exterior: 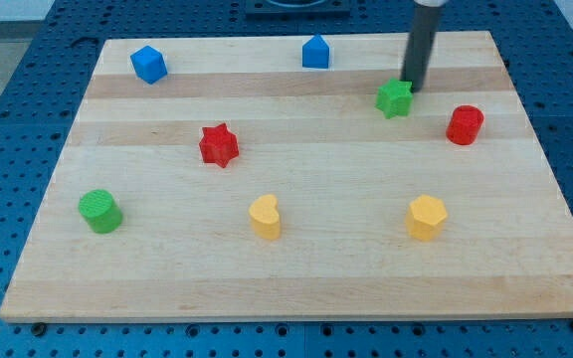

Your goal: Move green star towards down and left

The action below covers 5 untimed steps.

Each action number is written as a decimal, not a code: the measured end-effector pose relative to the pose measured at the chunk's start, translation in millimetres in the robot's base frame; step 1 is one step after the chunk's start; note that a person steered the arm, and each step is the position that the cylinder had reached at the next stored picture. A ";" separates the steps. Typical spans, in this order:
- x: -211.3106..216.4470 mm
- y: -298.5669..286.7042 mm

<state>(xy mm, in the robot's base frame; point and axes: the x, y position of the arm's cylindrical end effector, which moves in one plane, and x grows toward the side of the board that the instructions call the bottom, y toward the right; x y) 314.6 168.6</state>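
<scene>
The green star (394, 98) lies on the wooden board (296, 268) in the upper right part of the view. My tip (412, 89) is at the star's upper right edge, touching it or very nearly so. The dark rod rises from there out of the view's top.
A red cylinder (465, 125) stands right of the green star. A blue pentagon-like block (315, 52) and a blue cube (149, 64) are near the top edge. A red star (219, 145), a green cylinder (99, 212), a yellow heart (265, 217) and a yellow hexagon (427, 218) lie lower.
</scene>
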 end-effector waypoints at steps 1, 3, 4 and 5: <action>18.6 4.1; 37.9 -63.0; 37.9 -102.9; 37.8 -105.2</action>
